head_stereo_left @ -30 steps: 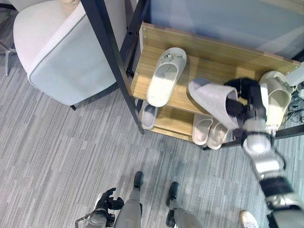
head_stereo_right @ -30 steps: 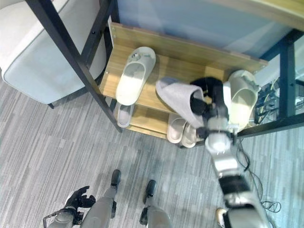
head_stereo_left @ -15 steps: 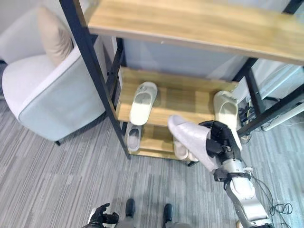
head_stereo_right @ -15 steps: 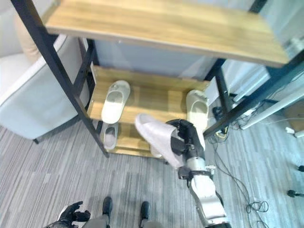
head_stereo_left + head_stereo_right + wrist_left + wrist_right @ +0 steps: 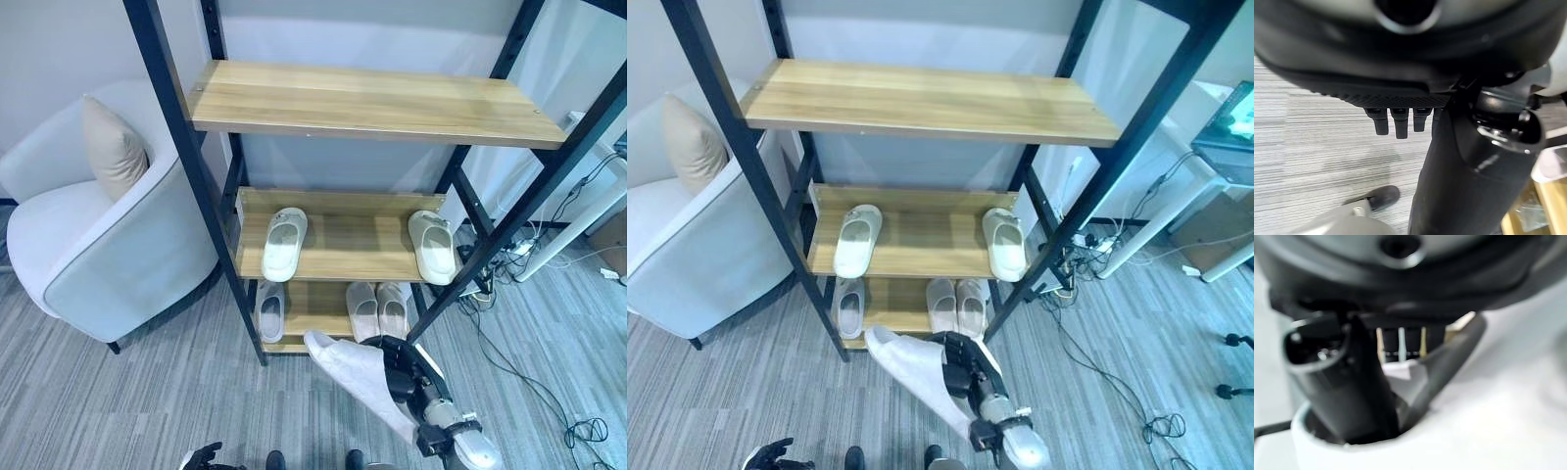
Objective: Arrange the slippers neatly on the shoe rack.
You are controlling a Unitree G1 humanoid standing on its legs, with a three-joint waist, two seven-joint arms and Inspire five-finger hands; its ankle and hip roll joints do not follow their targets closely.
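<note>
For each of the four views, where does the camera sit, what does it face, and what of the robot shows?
Left eye view: head camera, facing the shoe rack; right hand holding a grey slipper.
Right eye view: the same scene from slightly aside.
Left wrist view: on the left wrist, facing the carpet past the left hand.
Right wrist view: on the right wrist, thumb inside the slipper.
Shared: both eyes show rack, slipper and right hand.
</note>
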